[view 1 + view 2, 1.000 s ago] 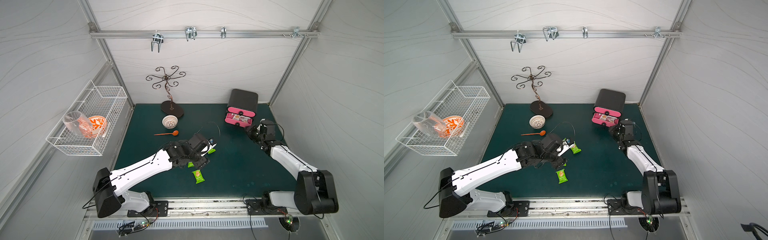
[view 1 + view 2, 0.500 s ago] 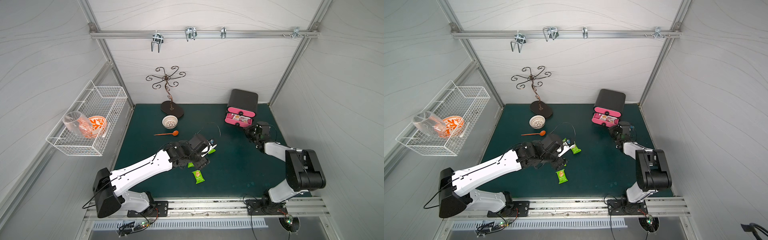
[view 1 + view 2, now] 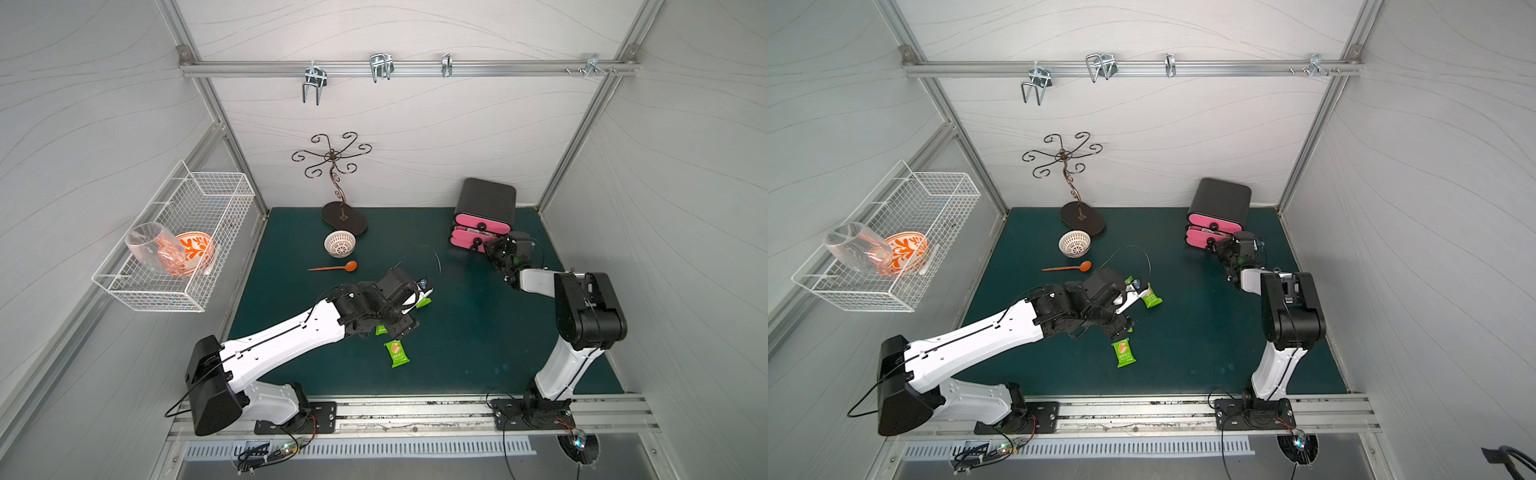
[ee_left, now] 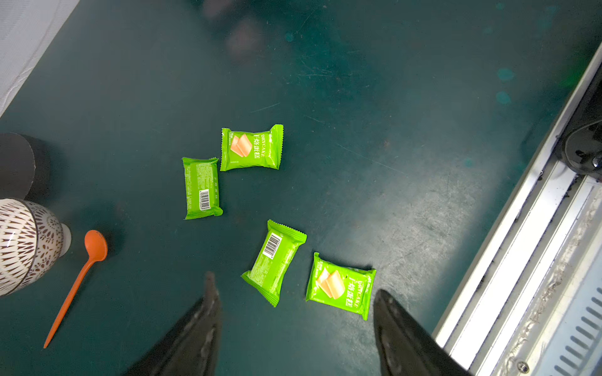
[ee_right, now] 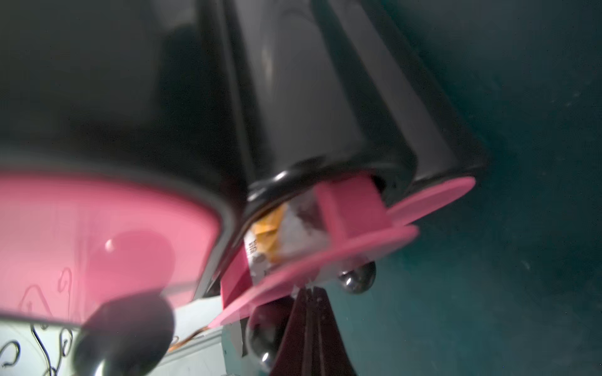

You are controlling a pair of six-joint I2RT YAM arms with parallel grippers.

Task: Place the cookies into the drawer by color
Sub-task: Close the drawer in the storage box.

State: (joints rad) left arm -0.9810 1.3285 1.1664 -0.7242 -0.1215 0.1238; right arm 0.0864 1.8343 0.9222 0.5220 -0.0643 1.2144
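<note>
Several green cookies lie on the green mat: two side by side (image 4: 250, 148) (image 4: 201, 188) and two nearer my fingers (image 4: 273, 262) (image 4: 340, 286). My left gripper (image 4: 294, 286) hangs open above them, holding nothing; it shows in both top views (image 3: 415, 291) (image 3: 1133, 297). One green cookie (image 3: 397, 353) lies clear of the arm. The black drawer box (image 3: 486, 199) with pink drawers stands at the back right. My right gripper (image 5: 311, 291) is shut and empty, its tips against the front of a slightly open pink drawer (image 5: 342, 247). A white cookie (image 5: 286, 234) shows inside that drawer.
A patterned bowl (image 3: 340, 243) and an orange spoon (image 3: 334, 268) lie left of the cookies. A dark metal stand (image 3: 344, 216) is at the back. A wire basket (image 3: 183, 249) on the left wall holds a glass and a bowl. The metal rail (image 3: 415, 409) borders the front.
My right arm has folded up and its gripper has closed fully against the pink drawer, which now sits further in than before. The left arm has not moved.
</note>
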